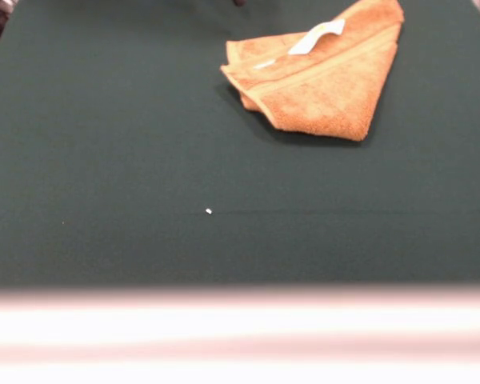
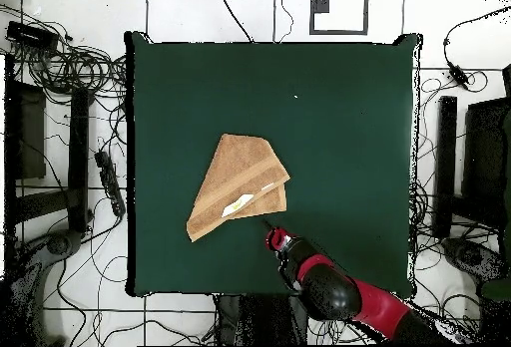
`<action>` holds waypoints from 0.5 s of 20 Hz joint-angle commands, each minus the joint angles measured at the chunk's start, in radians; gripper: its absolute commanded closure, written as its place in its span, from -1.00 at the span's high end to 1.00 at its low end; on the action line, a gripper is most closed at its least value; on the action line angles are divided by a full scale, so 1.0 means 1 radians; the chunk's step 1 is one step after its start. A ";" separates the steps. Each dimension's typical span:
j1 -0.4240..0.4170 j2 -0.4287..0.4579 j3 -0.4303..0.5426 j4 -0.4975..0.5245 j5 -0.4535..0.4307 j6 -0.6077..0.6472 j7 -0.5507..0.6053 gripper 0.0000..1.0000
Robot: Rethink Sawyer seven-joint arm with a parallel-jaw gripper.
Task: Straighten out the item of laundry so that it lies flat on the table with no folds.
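The orange-tan towel (image 1: 320,88) lies folded into a rough triangle on the dark green table (image 1: 104,160), at the far right in the front view. Its white label (image 1: 316,38) shows on top, beside a woven border band. In the overhead view the towel (image 2: 238,178) sits left of the table's (image 2: 349,114) middle, with the label (image 2: 238,204) near its lower edge. My gripper (image 2: 269,229) is low over the table just beside the towel's lower right corner, on the red and black arm (image 2: 334,293). I cannot tell whether it is open or shut.
A small white speck (image 1: 208,211) lies on the cloth in front of the towel; it also shows in the overhead view (image 2: 295,96). The table's pale front edge (image 1: 240,328) runs across the bottom. Cables and dark equipment (image 2: 60,144) lie on the floor around the table.
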 commanded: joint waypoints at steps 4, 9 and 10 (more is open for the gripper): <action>0.022 0.047 0.034 -0.060 0.008 -0.100 0.195 1.00; 0.055 0.057 0.017 -0.066 0.017 -0.136 0.202 1.00; 0.059 0.062 0.015 -0.068 0.018 -0.143 0.202 1.00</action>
